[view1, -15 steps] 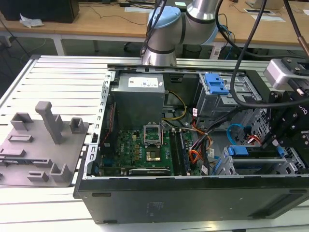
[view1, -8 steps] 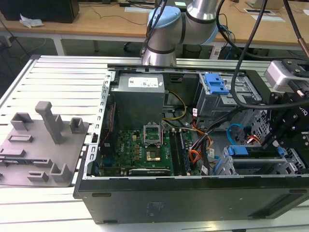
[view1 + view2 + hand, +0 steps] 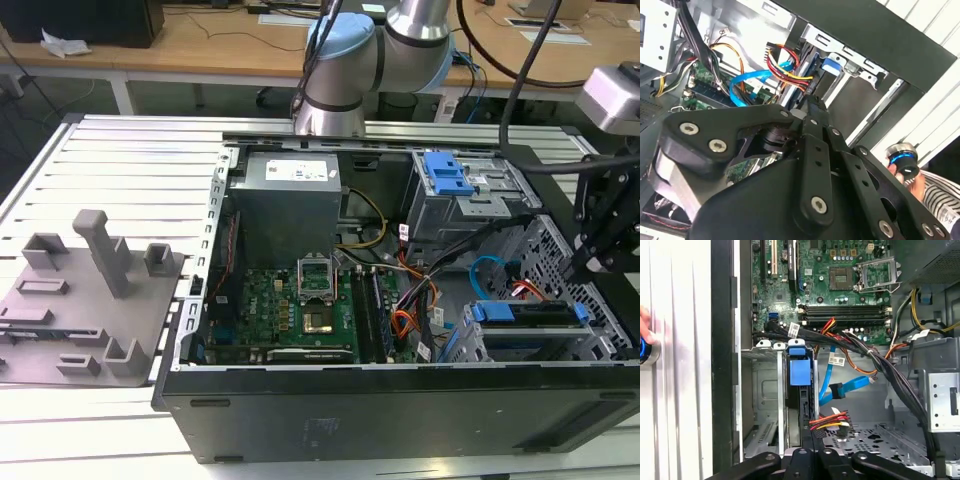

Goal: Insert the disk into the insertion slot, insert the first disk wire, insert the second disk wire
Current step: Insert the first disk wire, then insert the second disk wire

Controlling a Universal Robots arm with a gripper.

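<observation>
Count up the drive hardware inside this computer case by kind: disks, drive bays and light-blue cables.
Disk in a blue carrier: 1
Drive bays: 2, the low silver insertion slot and the taller grey cage
Light-blue flat cable: 1
Total: 4

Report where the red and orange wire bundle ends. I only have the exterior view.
Observer: In the first wrist view, the first disk wire ends right by the gripper, close beside the disk.
Operator: Check the blue cable too.
Observer: The second disk wire loops beside the disk; its plug looks apart from it.
Operator: Flag anything else nearby.
Observer: In the second wrist view, a person's hand holds a blue-ringed knob outside the case.
</observation>
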